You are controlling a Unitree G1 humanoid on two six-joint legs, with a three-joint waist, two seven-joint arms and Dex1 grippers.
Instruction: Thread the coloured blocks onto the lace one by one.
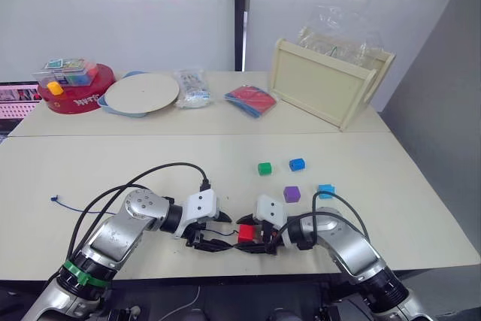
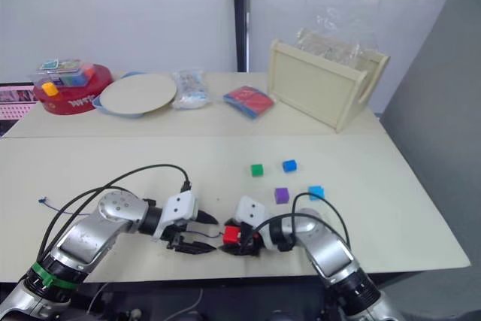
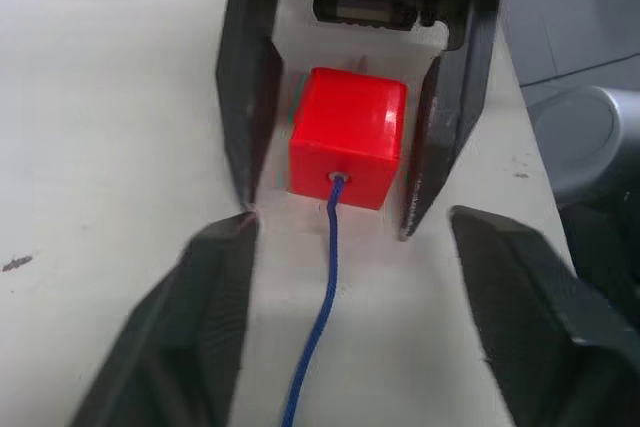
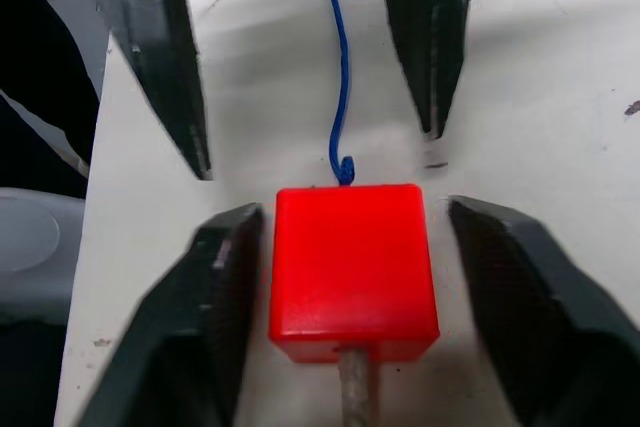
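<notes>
A red block (image 1: 246, 232) lies on the table near its front edge, between the fingers of my right gripper (image 1: 252, 235). In the right wrist view a thin gap shows beside the red block (image 4: 352, 267), so the gripper is open. The dark-blue lace (image 3: 322, 287) enters the block's hole, and its pale tip (image 4: 355, 387) sticks out the other side. My left gripper (image 3: 355, 227) faces the block, open, with the lace running loose between its fingers. The lace's far end (image 1: 57, 200) lies at the left. Green (image 1: 264, 168), blue (image 1: 297, 164), purple (image 1: 292, 194) and cyan (image 1: 325, 190) blocks lie loose beyond my right arm.
At the back stand a red round tub (image 1: 75, 94), a pale plate (image 1: 141, 92), a clear bag (image 1: 192, 88), a red-and-blue packet (image 1: 252, 101) and a wooden crate (image 1: 325, 84). Black cables (image 1: 161, 169) loop over my left arm. The table's front edge is just behind both grippers.
</notes>
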